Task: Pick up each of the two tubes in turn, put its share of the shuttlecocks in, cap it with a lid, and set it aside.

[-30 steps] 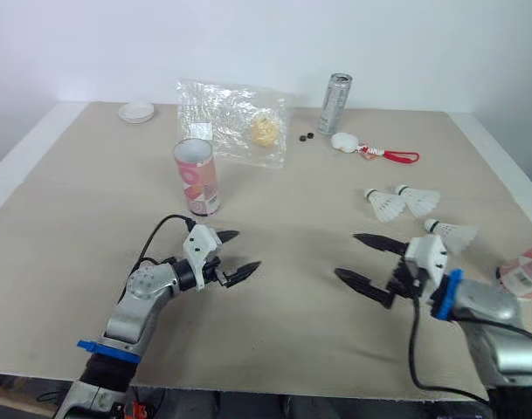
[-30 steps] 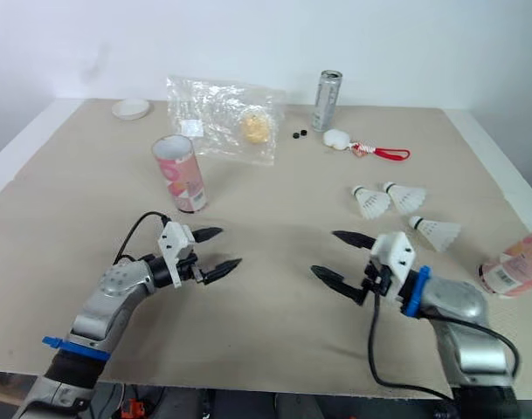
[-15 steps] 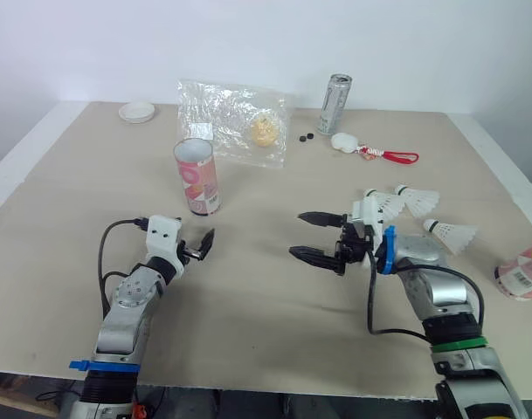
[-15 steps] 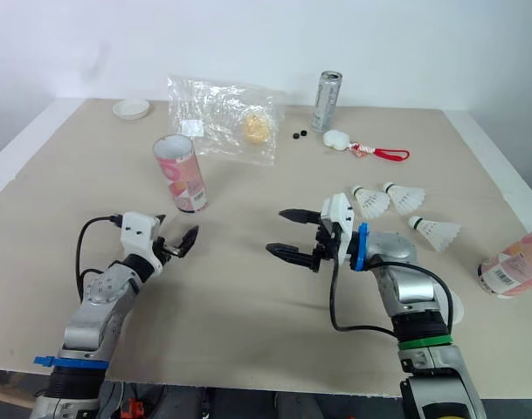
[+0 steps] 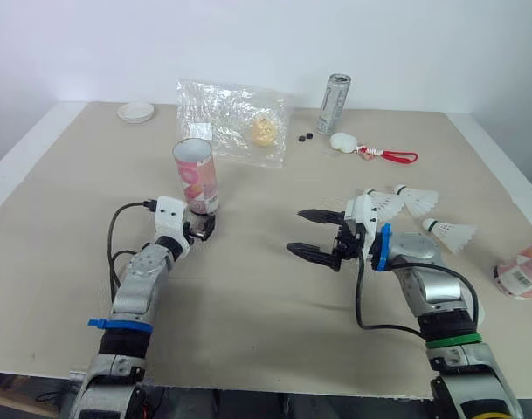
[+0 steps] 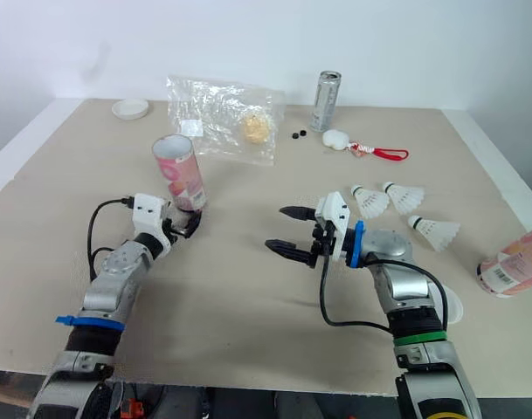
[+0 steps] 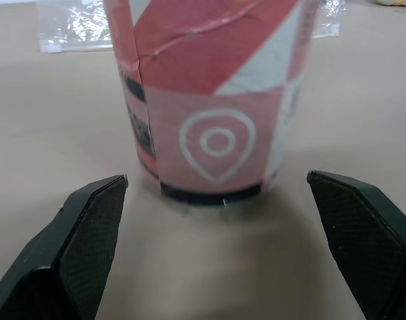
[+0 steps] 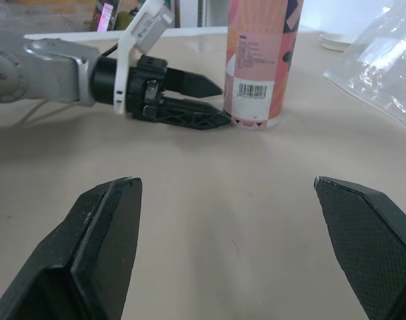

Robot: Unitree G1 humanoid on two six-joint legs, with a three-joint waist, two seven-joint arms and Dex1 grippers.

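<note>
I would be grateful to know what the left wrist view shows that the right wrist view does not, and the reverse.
Left wrist view, not the right: the pin logo on the tube and its black base rim. Right wrist view, not the left: the tube's barcode, the white lid and the open right tool. Both: the tube, the open left tool at its base, the plastic bag and the table.

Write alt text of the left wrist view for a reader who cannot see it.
A pink and white cardboard tube stands upright on the beige table, just ahead of the left gripper, whose two black fingers are spread wide.
</note>
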